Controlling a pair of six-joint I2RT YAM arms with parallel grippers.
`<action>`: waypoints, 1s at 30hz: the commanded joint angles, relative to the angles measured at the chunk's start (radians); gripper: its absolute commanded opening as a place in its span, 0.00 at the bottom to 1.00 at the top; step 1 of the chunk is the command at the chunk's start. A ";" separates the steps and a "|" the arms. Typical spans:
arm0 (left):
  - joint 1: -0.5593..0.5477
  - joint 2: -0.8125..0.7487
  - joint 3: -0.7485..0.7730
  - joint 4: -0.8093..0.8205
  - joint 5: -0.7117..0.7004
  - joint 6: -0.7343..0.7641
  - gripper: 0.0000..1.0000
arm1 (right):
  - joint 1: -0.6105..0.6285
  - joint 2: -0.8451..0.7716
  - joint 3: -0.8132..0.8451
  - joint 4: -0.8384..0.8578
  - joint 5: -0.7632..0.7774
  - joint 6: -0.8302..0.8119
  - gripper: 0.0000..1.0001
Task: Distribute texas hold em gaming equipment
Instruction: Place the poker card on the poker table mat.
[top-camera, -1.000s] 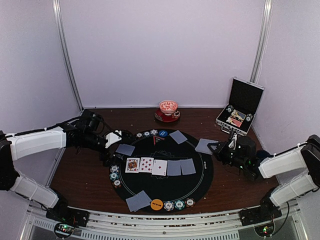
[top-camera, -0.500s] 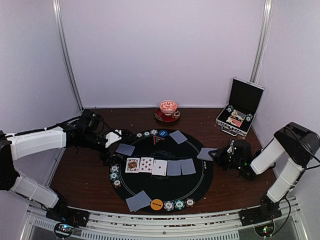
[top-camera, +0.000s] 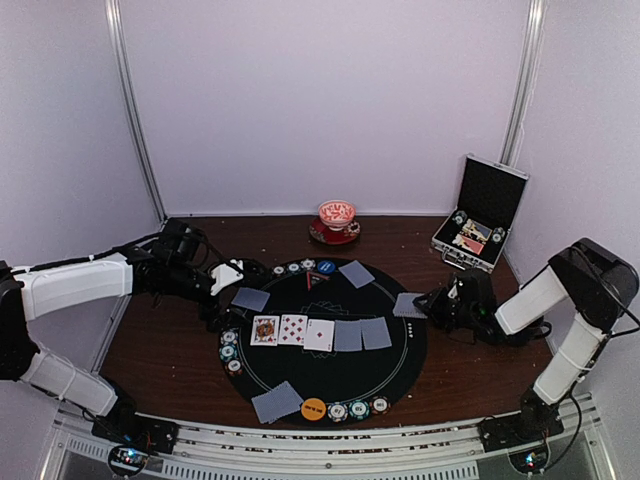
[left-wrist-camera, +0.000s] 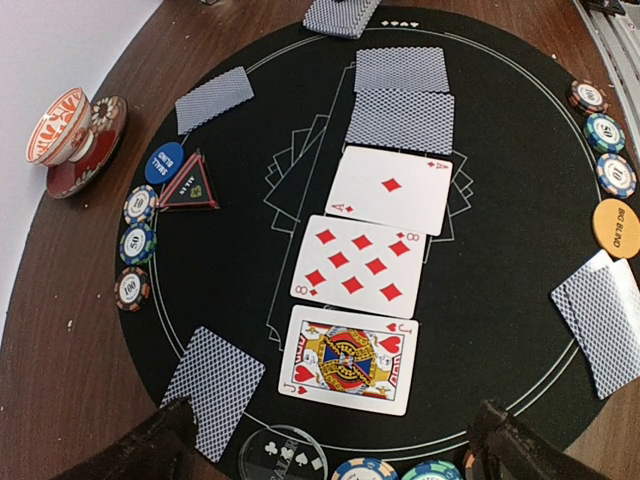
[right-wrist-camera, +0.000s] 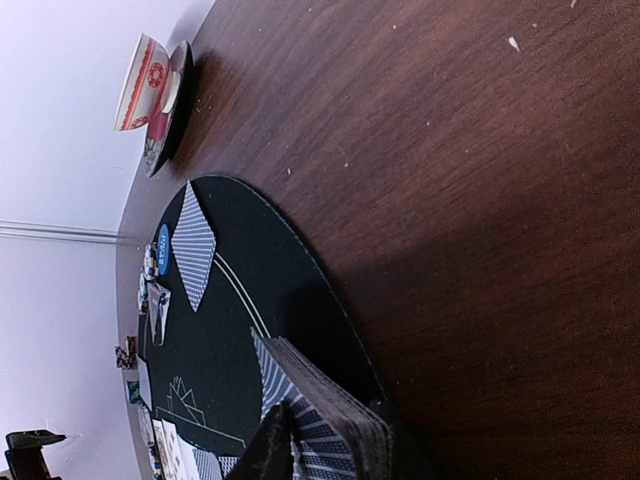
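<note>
My right gripper (top-camera: 430, 303) is opening around a deck of grey-blue-backed cards (top-camera: 408, 305) at the right edge of the round black mat (top-camera: 395, 365). In the right wrist view the deck (right-wrist-camera: 335, 420) sits low over the mat's rim, one finger (right-wrist-camera: 272, 448) pressed on its top. My left gripper (top-camera: 215, 315) is open and empty at the mat's left edge. A clear disc (left-wrist-camera: 283, 455) lies between its fingers. Three face-up cards (left-wrist-camera: 357, 265) and two face-down ones (left-wrist-camera: 400, 120) form a row mid-mat. Chips (top-camera: 359, 409) and an orange disc (top-camera: 314, 409) lie at the front.
Face-down card pairs lie at the front (top-camera: 277, 401), left (top-camera: 250, 298) and back (top-camera: 356, 273) of the mat. A blue disc (top-camera: 325, 267) and chips (top-camera: 293, 267) sit at the back, with more chips (top-camera: 228, 352) at the left. A bowl on a saucer (top-camera: 337, 218) and an open case (top-camera: 478, 215) stand behind.
My right arm has raised its elbow and brought the deck slightly down and left onto the mat's right edge. The left arm has not moved.
</note>
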 joint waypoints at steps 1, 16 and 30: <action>0.007 0.004 0.006 0.033 0.002 -0.003 0.98 | -0.010 0.001 0.060 -0.098 0.045 -0.052 0.29; 0.008 0.004 0.005 0.032 0.001 0.000 0.98 | -0.011 -0.102 0.140 -0.384 0.234 -0.165 0.56; 0.013 0.001 0.017 0.054 -0.055 -0.041 0.98 | 0.031 -0.369 0.166 -0.646 0.428 -0.260 0.89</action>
